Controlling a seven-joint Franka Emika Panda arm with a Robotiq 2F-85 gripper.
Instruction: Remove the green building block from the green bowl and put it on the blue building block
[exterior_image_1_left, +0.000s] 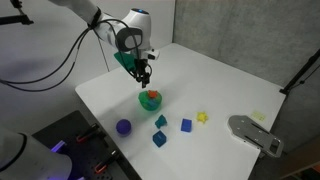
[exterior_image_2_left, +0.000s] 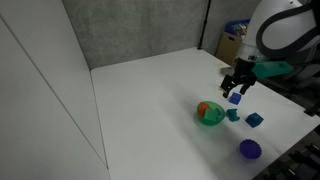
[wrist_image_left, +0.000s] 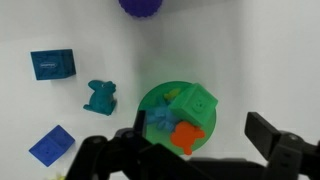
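The green bowl (wrist_image_left: 155, 100) lies right under my gripper (wrist_image_left: 195, 140). In it the green building block (wrist_image_left: 192, 107) rests tilted beside an orange piece (wrist_image_left: 187, 137) and a small blue figure. The gripper is open and empty, with its fingers apart on either side of the bowl and above it. The blue building block (wrist_image_left: 51, 145) sits on the table at the lower left of the wrist view. In both exterior views the gripper (exterior_image_1_left: 143, 74) (exterior_image_2_left: 236, 85) hovers over the bowl (exterior_image_1_left: 151, 99) (exterior_image_2_left: 209, 114), with the blue block (exterior_image_1_left: 186, 125) (exterior_image_2_left: 236, 98) a short way off.
A purple ball (exterior_image_1_left: 123, 126) (wrist_image_left: 140, 5), a dark teal block (wrist_image_left: 52, 64) and a teal figure (wrist_image_left: 100, 96) lie near the bowl. A small yellow piece (exterior_image_1_left: 202, 117) and a grey object (exterior_image_1_left: 255, 133) sit further along the white table (exterior_image_1_left: 220, 80).
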